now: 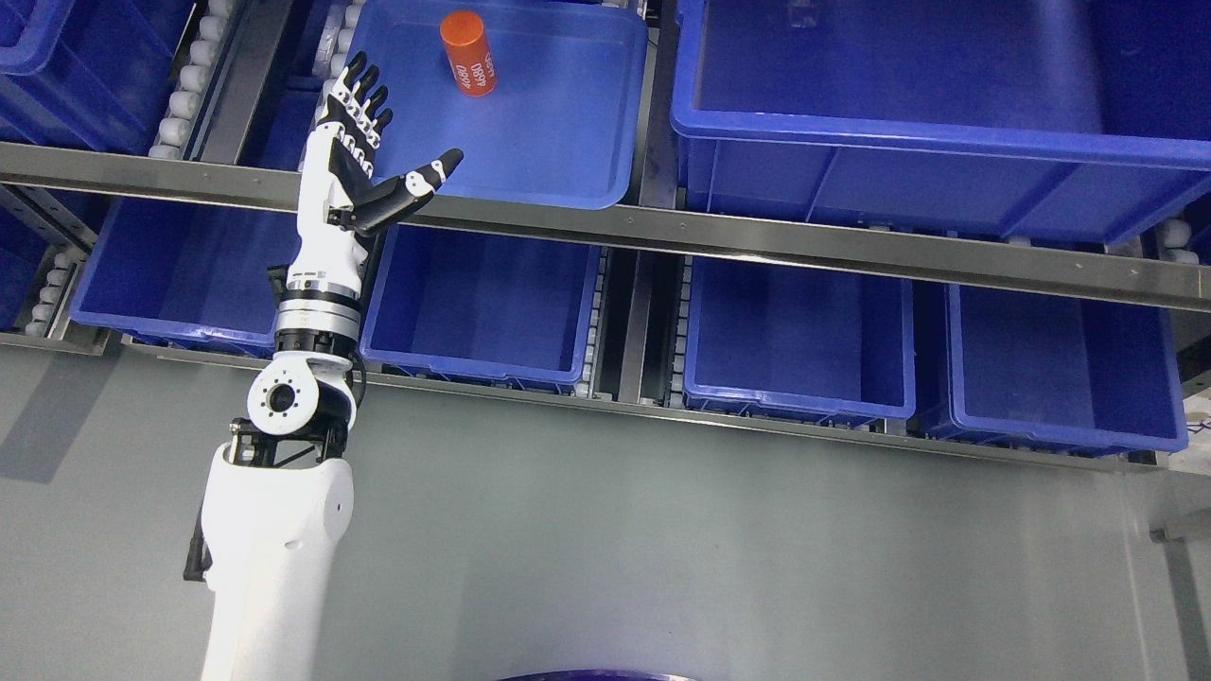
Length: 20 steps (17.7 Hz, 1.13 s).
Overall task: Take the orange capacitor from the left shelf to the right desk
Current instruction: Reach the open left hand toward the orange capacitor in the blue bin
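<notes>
View: I have one camera only, on the robot's head.
Facing: I look steeply down and forward onto the shelf rack and the grey floor before it.
Nearness: close; the blue bins fill the upper half of my picture.
Own body: my left arm enters at lower left.
Shared part: none, no second view.

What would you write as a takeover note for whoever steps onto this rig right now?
Left hand: open, fingers spread, raised at the left edge of the upper-shelf blue tray, holding nothing.
Right hand: not in view.
Orange capacitor: standing upright in that tray near its far side, apart from the hand.
Done: reach toward the shelf only.
Left: close on the capacitor, lift it out, carry it to the right desk, which is not in view.
</notes>
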Tool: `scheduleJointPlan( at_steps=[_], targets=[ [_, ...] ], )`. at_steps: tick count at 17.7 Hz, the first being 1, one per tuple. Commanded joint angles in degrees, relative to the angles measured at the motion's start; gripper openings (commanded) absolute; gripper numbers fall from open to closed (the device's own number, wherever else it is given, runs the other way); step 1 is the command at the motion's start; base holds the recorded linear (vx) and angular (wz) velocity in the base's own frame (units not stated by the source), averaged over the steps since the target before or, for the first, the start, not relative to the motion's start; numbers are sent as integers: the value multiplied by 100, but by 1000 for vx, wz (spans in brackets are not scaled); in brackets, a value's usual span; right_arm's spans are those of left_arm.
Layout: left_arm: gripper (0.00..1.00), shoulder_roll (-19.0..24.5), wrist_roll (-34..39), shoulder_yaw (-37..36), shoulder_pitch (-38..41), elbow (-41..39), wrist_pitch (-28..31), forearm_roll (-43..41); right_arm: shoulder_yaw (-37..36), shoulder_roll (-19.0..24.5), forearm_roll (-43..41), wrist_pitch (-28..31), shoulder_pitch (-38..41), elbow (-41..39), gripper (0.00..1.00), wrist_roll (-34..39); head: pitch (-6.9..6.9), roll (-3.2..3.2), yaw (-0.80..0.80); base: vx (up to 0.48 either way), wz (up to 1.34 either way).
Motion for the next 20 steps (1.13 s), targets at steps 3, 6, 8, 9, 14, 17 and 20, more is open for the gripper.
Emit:
scheduleJointPlan(
  at_steps=[3,6,8,9,14,17,20],
  targets=[
    [100,100,-4,-131,27,-12,-5,-4,-97,-100,17,2,17,-100,100,0,0,0,0,0,0],
    [100,100,-4,-53,27,-12,-5,-4,-97,-100,17,2,17,-100,100,0,0,0,0,0,0],
    [100,100,-4,0,27,-12,3,-4,-97,-100,17,2,17,-100,100,0,0,0,0,0,0],
    [100,100,-4,53,18,-12,21,-13,-97,-100,17,2,17,-100,100,0,0,0,0,15,0],
    [100,100,-13,299,-87,110,355,-153,-97,-100,17,2,17,-100,100,0,0,0,0,48,-9],
    [100,113,-319,448,-123,190,320,-356,-97,-100,17,2,17,-100,100,0,0,0,0,126,-2],
    [100,211,-803,607,-123,190,337,-365,-97,-100,17,2,17,-100,100,0,0,0,0,168,4]
  ],
)
